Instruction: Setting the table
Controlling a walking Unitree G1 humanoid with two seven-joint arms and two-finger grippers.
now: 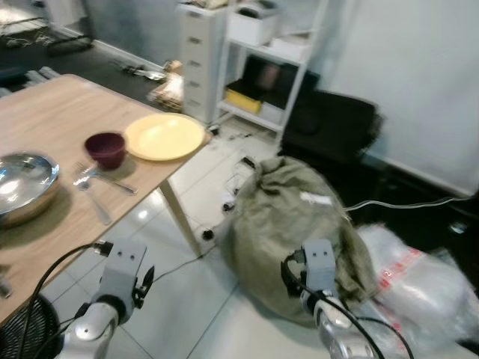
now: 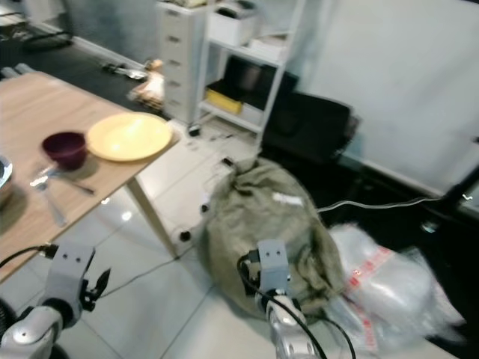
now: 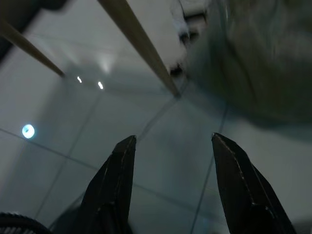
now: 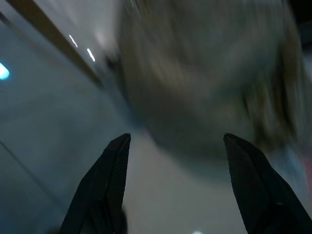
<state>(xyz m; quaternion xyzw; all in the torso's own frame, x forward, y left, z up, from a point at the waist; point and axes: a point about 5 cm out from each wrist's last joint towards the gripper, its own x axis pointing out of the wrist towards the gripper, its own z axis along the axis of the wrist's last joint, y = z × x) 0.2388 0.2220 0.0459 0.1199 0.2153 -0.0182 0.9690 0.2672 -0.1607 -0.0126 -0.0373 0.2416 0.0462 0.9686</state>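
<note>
No text, label, brand or number can be read here. The clear plastic bag (image 1: 419, 288) on the floor carries red printing, but it is too blurred to make out as letters. The olive sack (image 1: 296, 228) beside it has a small white patch near its top, perhaps a tag, with nothing legible on it. The boxes on the white shelf unit (image 1: 266, 67) show no readable markings, and both wrist views are dark and smeared, with no writing visible.

Green sack (image 1: 292, 224) crowds floor beside table leg (image 1: 178, 217)
</note>
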